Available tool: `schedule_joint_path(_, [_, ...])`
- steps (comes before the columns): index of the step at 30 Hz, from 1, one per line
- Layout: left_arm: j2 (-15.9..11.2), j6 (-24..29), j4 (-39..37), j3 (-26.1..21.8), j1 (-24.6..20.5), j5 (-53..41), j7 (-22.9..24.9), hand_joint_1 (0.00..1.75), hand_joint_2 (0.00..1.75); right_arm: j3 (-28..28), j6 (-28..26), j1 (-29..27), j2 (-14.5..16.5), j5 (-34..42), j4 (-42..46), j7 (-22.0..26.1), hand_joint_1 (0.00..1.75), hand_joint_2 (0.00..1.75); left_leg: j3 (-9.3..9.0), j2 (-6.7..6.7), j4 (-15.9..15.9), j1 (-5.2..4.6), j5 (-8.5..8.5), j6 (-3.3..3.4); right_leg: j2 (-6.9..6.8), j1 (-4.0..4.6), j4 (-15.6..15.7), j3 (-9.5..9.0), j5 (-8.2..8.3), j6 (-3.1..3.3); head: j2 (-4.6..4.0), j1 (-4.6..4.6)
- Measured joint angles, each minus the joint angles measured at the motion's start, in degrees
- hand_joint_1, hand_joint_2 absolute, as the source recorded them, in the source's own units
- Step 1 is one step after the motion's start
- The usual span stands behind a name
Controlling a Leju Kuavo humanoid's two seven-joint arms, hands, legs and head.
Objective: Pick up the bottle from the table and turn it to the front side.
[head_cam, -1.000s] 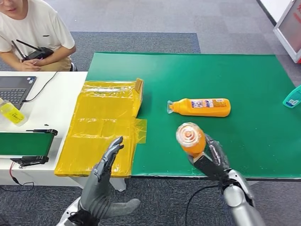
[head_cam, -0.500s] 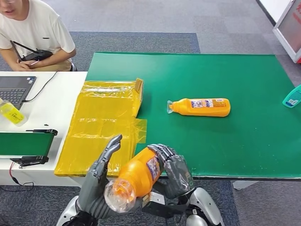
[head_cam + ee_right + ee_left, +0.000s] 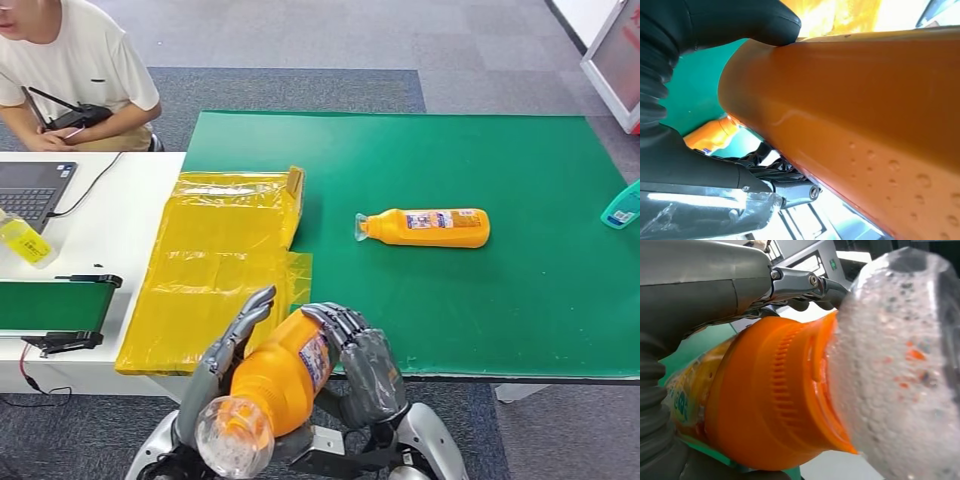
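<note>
Bottle point(image 3: 283, 385) gripped by right hand point(image 3: 366, 365), off the tabletop point(image 3: 528, 320); left hand point(image 3: 226, 355) spread alongside — cradle its neck, then roll label frontward.

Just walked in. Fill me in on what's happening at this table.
The robot's right hand grips an orange bottle by its body, holding it in front of the table's near edge with the clear cap pointing toward the head camera. The left hand is beside the bottle's neck with fingers extended; whether it touches the bottle is unclear. A second orange bottle lies on its side on the green table, beside a yellow bag. A person sits at the far left with a controller.
</note>
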State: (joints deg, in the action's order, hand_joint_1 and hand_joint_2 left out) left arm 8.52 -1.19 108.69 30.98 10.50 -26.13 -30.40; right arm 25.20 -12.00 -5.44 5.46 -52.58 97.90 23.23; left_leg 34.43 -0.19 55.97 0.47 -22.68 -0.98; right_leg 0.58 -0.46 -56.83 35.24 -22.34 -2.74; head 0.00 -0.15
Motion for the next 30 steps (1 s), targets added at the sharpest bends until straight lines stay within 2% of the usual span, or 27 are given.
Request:
schedule_joint_path(4, [0.0, -0.5, -0.4, 0.6, -0.9, 0.9, 0.0, 0.00, 1.75, 0.4, -0.5, 0.1, 0.0, 0.2, 0.8, 0.0, 1.75, 1.75, 0.00, 0.00, 0.0, -0.01, 0.00, 0.01, 0.00, -0.01, 0.0, -0.01, 0.00, 0.00, 0.00, 0.00])
schedule_joint_path(7, [0.0, -0.6, -0.4, 0.9, -1.4, 1.1, 0.1, 0.30, 1.75, 0.6, -0.7, 0.1, -0.2, 0.3, 1.3, 0.1, 1.75, 1.75, 0.00, 0.00, 0.0, -0.01, -0.01, 0.01, 0.00, -0.01, 0.0, -0.01, 0.00, 0.00, 0.00, 0.00])
schedule_joint_path(8, [0.0, -0.6, -0.5, 1.0, -1.5, 1.1, 0.1, 0.74, 1.75, 0.7, -0.7, 0.1, -0.3, 0.4, 1.5, 0.2, 1.75, 1.75, 0.00, 0.00, 0.0, -0.01, -0.01, 0.01, 0.00, -0.01, 0.0, -0.01, 0.00, 0.00, 0.00, 0.00])
schedule_joint_path(11, [-0.1, -0.7, -0.5, 1.2, -1.7, 1.1, 0.2, 1.75, 1.75, 0.8, -0.9, 0.1, -0.3, 0.7, 1.9, 0.2, 1.75, 1.75, 0.00, 0.00, 0.0, 0.00, -0.01, 0.01, 0.00, -0.01, 0.0, 0.00, 0.00, 0.00, 0.00, -0.01])
schedule_joint_path(22, [-0.2, -0.5, -0.5, 1.6, -2.3, 1.0, 0.7, 1.75, 1.75, 1.3, -1.1, 0.0, -0.7, 1.3, 2.1, 0.3, 1.75, 1.75, 0.00, 0.00, 0.0, 0.00, -0.01, 0.01, 0.00, -0.01, 0.0, -0.01, 0.00, 0.00, 0.00, 0.00])
schedule_joint_path(23, [-0.2, -0.5, -0.5, 1.6, -2.4, 1.0, 0.8, 1.75, 1.75, 1.4, -1.1, -0.1, -0.7, 1.3, 2.2, 0.4, 1.64, 1.75, 0.00, 0.00, 0.0, 0.00, -0.01, 0.01, 0.00, -0.01, 0.0, -0.01, 0.00, 0.00, 0.00, 0.00])
schedule_joint_path(26, [-0.1, -0.3, -0.6, 1.6, -2.5, 1.0, 1.2, 1.75, 1.75, 1.7, -1.1, -0.4, -0.7, 1.5, 2.2, 0.6, 0.33, 1.75, 0.00, 0.00, 0.0, 0.00, -0.01, 0.01, 0.00, 0.00, 0.0, -0.01, 0.00, 0.00, 0.00, 0.01])
schedule_joint_path(27, [-0.1, 0.0, -0.7, 1.5, -2.5, 0.9, 1.4, 1.75, 1.75, 1.9, -1.0, -0.4, -0.7, 1.6, 2.3, 0.7, 0.00, 1.75, 0.00, 0.00, 0.0, 0.00, -0.01, 0.01, 0.00, 0.00, 0.0, -0.01, 0.00, 0.00, 0.00, 0.00])
schedule_joint_path(30, [-0.1, 1.5, -1.4, 1.0, -2.0, 0.0, 2.9, 1.75, 1.75, 3.0, -0.7, -0.6, -0.7, 2.2, 3.1, 1.0, 0.00, 1.75, 0.00, 0.00, 0.0, 0.00, -0.01, 0.00, 0.00, 0.00, 0.0, 0.01, -0.01, 0.01, 0.00, 0.01])
